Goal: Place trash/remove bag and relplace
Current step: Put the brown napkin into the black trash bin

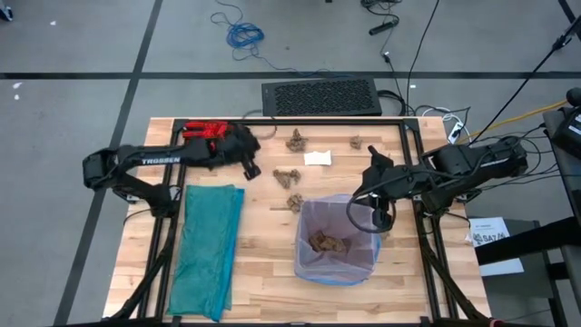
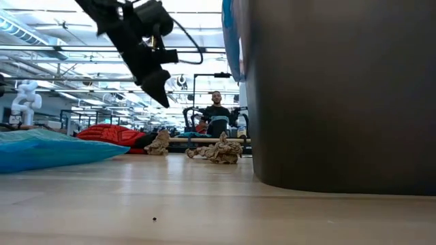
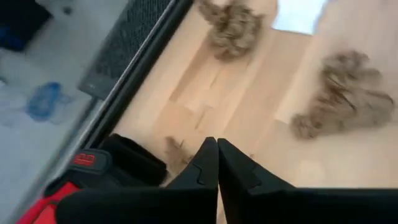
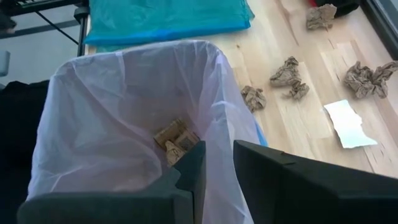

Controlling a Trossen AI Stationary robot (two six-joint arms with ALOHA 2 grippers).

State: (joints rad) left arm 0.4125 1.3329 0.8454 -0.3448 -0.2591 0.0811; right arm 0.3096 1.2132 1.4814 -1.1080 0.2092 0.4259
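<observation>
Left arm: it reached in from the left edge of the high view toward the upper middle of the table, over the red glove.
Left gripper: its two dark fingers were pressed together, tips touching – nothing showed between them in the left wrist view. In the low view it hung in the upper left of the frame, clear of the tabletop.
Teal bag: it lay flat and lengthwise in the lower left of the high view, below the left arm.
Loose trash: brown paper wads sat in the upper middle of the high view – one near the top rail, one just right of the left gripper, one below that, and one further right. A white paper scrap lay between them.
Bin: it stood in the lower middle of the high view, and filled the right half of the low view as a dark wall.
Bag: the pale plastic liner sat inside the bin, its edge folded out over the rim, mouth open.
Trash in the bag: crumpled brown paper rested at the bottom of the liner.
Right arm: it came in from the right edge of the high view.
Right gripper: it sat at the liner's right rim; in the right wrist view its fingers stood slightly apart with the liner's edge between them, but I could not tell whether they were pinching it.
Person: seated far back in the room, centre of the low view.
</observation>
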